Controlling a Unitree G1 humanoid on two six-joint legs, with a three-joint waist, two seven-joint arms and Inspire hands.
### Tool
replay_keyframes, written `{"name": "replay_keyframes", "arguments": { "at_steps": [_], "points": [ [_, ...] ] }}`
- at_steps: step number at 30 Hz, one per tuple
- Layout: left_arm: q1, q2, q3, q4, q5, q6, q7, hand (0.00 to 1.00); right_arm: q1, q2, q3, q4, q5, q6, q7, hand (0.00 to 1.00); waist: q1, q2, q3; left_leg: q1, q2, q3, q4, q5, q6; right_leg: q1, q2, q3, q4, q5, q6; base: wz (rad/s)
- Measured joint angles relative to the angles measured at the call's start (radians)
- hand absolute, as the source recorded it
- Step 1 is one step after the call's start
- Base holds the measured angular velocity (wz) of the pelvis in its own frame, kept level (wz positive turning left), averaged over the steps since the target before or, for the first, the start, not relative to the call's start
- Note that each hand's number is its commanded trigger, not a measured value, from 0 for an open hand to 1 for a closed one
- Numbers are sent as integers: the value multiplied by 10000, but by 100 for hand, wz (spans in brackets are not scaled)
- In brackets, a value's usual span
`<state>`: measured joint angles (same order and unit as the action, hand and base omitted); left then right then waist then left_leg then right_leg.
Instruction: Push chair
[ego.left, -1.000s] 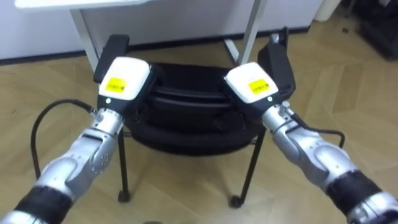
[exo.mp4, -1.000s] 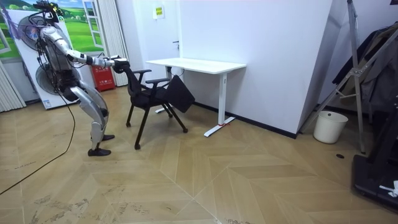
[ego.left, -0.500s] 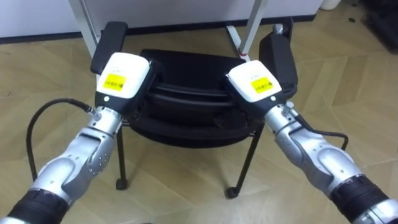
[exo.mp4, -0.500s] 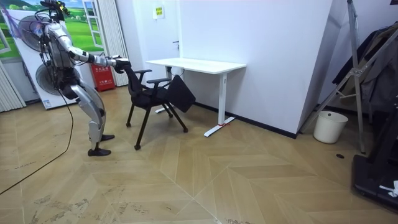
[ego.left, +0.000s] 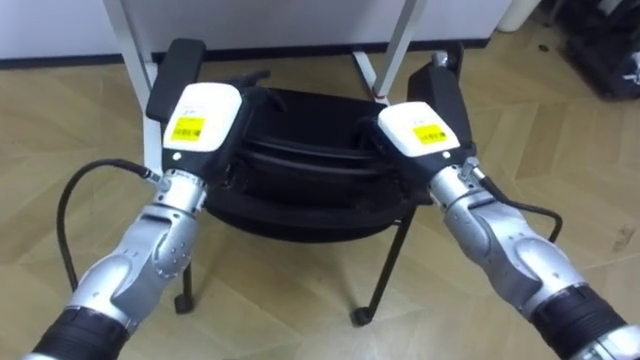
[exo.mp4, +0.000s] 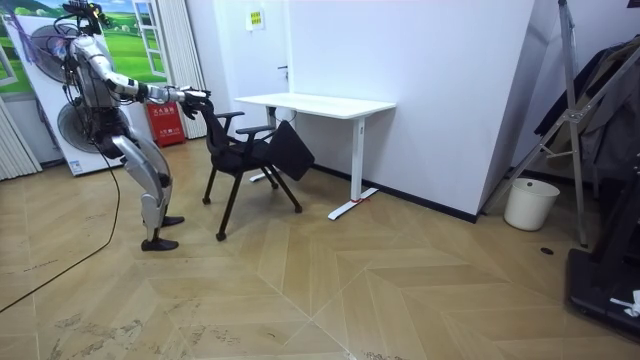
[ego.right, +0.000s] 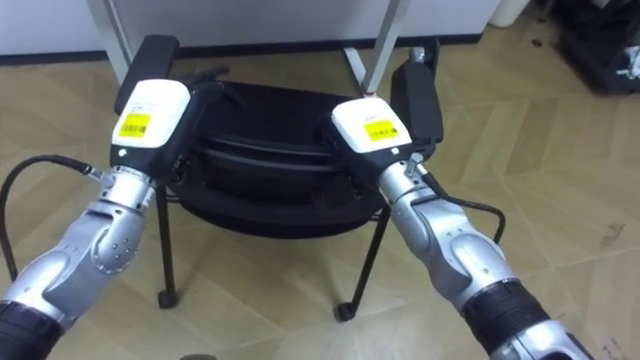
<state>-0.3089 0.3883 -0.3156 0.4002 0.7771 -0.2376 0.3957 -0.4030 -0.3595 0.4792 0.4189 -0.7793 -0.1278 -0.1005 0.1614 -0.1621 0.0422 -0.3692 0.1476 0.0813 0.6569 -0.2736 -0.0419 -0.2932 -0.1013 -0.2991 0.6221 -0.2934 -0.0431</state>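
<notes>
Chair (ego.left: 300, 195) scooted nearer the table (exo.mp4: 320, 104). We've got left robot hand (ego.left: 205, 118) and right robot hand (ego.left: 420, 130) on its back, the left one opening to let go, the right one's grip unclear.

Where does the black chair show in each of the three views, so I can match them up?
Left eye view: chair in the centre, close below the camera.
Right eye view: chair slightly left of centre.
Room view: chair left of centre, directly in front of the robot.
Shared landmark: white desk just beyond the chair; the white desk leg stands at the top of both eye views.
</notes>
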Motion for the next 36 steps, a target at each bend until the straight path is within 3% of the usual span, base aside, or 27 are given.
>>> {"name": "replay_keyframes", "arguments": {
  "at_steps": [4, 7, 8, 9, 10, 12, 13, 14, 15, 16, 17, 18, 19, 21, 22, 23, 24, 25, 27, 28, 29, 30, 31, 32, 33, 34, 36],
  "points": [
    [-40, 330, 103, -237, -117, -67, -460, 0, -74, -327, -30, -141, 4, -353, 112, 0, 19, -211, -7, 136, 75, -46, 101, -64, -81, 206, 173, 19, -77, 25, -46, -5],
    [-60, 839, 355, -826, 55, -53, -1063, 0, -764, -1261, -433, -480, -557, -1053, 130, 0, 32, -225, -4, 234, 494, -72, 251, -165, -199, 522, 660, 30, -601, 289, -176, -17],
    [-127, 1439, 364, -1441, 239, -99, -1312, 0, -1113, -2130, -378, -664, -707, -1681, 164, 0, -3, -239, 1, 286, 581, -140, 202, -139, -249, 697, 820, -16, -879, 429, -220, -6],
    [-165, 2340, 365, -1795, 235, -239, -1501, 0, -1603, -3006, -378, -1036, -450, -2097, 59, 0, -56, -201, 28, 384, 666, -137, 132, -117, -283, 852, 938, -21, -1106, 547, -257, -7],
    [-215, 2752, 378, -1810, 180, -366, -1501, 0, -1914, -3322, -423, -1148, -329, -2114, -200, 0, -111, -187, 38, 445, 688, -140, 83, -102, -308, 933, 990, -12, -1221, 596, -271, -8],
    [-357, 4218, 381, -2224, 225, -590, -1833, 0, -3154, -4387, -1389, -1680, 76, -2112, -1437, 0, -277, -171, 50, 467, 726, -141, -187, 16, -401, 989, 1108, -38, -1605, 757, -329, -8],
    [-363, 4646, 383, -2468, 223, -695, -1939, 0, -3418, -4738, -1732, -1854, 307, -2120, -1798, 0, -242, -161, 57, 442, 748, -140, -213, 20, -411, 986, 1146, -38, -1688, 784, -342, -5],
    [-389, 5761, 469, -3018, 192, -1186, -1996, 0, -3746, -5601, -2570, -2259, 804, -2105, -2607, 0, -207, -127, 80, 395, 849, -140, -266, 10, -437, 1018, 1280, -24, -1929, 848, -365, 0],
    [-400, 6698, 1406, -4028, -225, -1711, -1918, 0, -3977, -6538, -3462, -2657, 1537, -2052, -3381, 0, -70, -49, 136, 331, 906, -180, -321, -17, -486, 1024, 1394, -25, -2122, 902, -372, 4],
    [-465, 6926, 2245, -4442, -597, -1846, -1619, 0, -4259, -6912, -3768, -2779, 1866, -2005, -3739, 0, -66, -60, 129, 331, 905, -179, -365, -17, -492, 1030, 1400, -45, -2165, 900, -370, 11],
    [-1036, 7100, 3938, -4717, -1599, -1842, -587, 0, -4904, -7551, -4308, -2949, 2362, -1991, -4430, 0, -218, -22, 139, 371, 862, -168, -482, -14, -496, 1076, 1371, -85, -2262, 852, -339, 13],
    [-1733, 7502, 5265, -4604, -2845, -1468, 858, 0, -5484, -8101, -4659, -3130, 2884, -1993, -5152, 0, -537, -26, 103, 528, 791, -48, -646, -14, -497, 1134, 1317, -55, -2277, 766, -288, 6],
    [-1934, 7821, 6126, -4553, -3423, -1283, 1506, 0, -5628, -8488, -4911, -3225, 3163, -2019, -5487, 0, -732, -13, 26, 574, 793, 70, -702, -18, -497, 1145, 1251, -23, -2290, 737, -268, -10],
    [-1568, 8858, 9169, -3560, -5352, -1088, 3330, 0, -5285, -10433, -6321, -3027, 4569, -2105, -6348, 0, -1287, 212, -234, 1063, 721, 537, -1038, -98, -495, 1392, 1201, 246, -2467, 646, -153, -33],
    [-1205, 8934, 9858, -3155, -5792, -1118, 3633, 0, -5134, -10737, -6668, -2853, 4897, -2107, -6466, 0, -1372, 312, -318, 1256, 675, 660, -1110, -100, -492, 1503, 1163, 330, -2475, 596, -111, -43],
    [-360, 9000, 11033, -2092, -6587, -1109, 4081, 0, -4828, -11262, -7357, -2276, 5489, -2184, -6749, 0, -1566, 433, -572, 1614, 566, 864, -1254, -99, -492, 1717, 1061, 521, -2501, 479, -48, -31],
    [479, 9008, 12029, -1098, -7211, -927, 4343, 0, -4396, -11787, -8245, -1522, 6062, -2213, -7013, 0, -1692, 602, -753, 1856, 465, 941, -1365, -113, -514, 1844, 964, 602, -2481, 273, 5, -25],
    [795, 8994, 12378, -636, -7548, -792, 4487, 0, -4218, -12011, -8639, -1043, 6432, -2212, -7176, 0, -1794, 681, -722, 2031, 451, 1054, -1398, -119, -524, 1921, 912, 633, -2426, 187, 12, -19],
    [2637, 8964, 13733, 1320, -9744, -683, 5051, 0, -3519, -12407, -9841, 775, 8563, -2194, -7716, 0, -2053, 785, -881, 2366, 395, 1149, -1484, -121, -526, 2025, 824, 874, -2348, -84, -64, -32],
    [3177, 8914, 13955, 1858, -10411, -668, 5136, 0, -3273, -12479, -10087, 1235, 9214, -2194, -7834, 0, -2113, 815, -902, 2450, 395, 1152, -1551, -121, -526, 2078, 839, 910, -2345, -125, -91, -37],
    [4377, 8645, 14281, 2926, -11960, -583, 5208, 0, -2345, -12576, -10780, 2332, 10555, -2202, -7979, 0, -2214, 905, -956, 2605, 393, 1163, -1680, -121, -527, 2104, 872, 1026, -2315, -180, -134, -40],
    [5560, 7972, 14708, 3689, -13405, -369, 5166, 0, -908, -12317, -11719, 3392, 11828, -2135, -7992, 0, -2364, 1002, -997, 2660, 415, 1159, -1742, -121, -527, 2129, 922, 1097, -2283, -180, -150, -38],
    [5961, 7509, 14928, 3885, -14031, -245, 5166, 0, -96, -12042, -12192, 3831, 12399, -2058, -7945, 0, -2466, 1044, -998, 2660, 422, 1158, -1748, -121, -526, 2131, 931, 1103, -2307, -168, -169, -34],
    [6690, 6229, 15230, 3923, -15530, -112, 5173, 0, 1833, -10876, -13283, 4294, 13733, -1963, -7709, 0, -2653, 1055, -1003, 2680, 429, 1161, -1815, -121, -526, 2132, 937, 1067, -2323, -151, -180, -25],
    [7092, 4717, 15074, 3911, -16849, 12, 5152, 0, 3933, -9113, -13911, 4323, 15016, -1797, -7298, 0, -2650, 1053, -1005, 2776, 425, 1160, -1932, -121, -526, 2141, 942, 1004, -2340, -110, -157, -18],
    [7087, 3959, 14850, 3919, -17246, 123, 5140, 0, 4915, -8078, -14023, 4372, 15440, -1651, -7050, 0, -2601, 1049, -1009, 2819, 411, 1161, -2022, -120, -526, 2181, 943, 1007, -2395, -79, -139, 6],
    [6839, 982, 13622, 4023, -18408, 630, 4839, 0, 7597, -3267, -13902, 4381, 16139, -655, -6099, 0, -1969, 1136, -1083, 3442, 306, 1199, -2815, -117, -528, 2509, 984, 1103, -2635, -62, -114, 31]
  ]
}}
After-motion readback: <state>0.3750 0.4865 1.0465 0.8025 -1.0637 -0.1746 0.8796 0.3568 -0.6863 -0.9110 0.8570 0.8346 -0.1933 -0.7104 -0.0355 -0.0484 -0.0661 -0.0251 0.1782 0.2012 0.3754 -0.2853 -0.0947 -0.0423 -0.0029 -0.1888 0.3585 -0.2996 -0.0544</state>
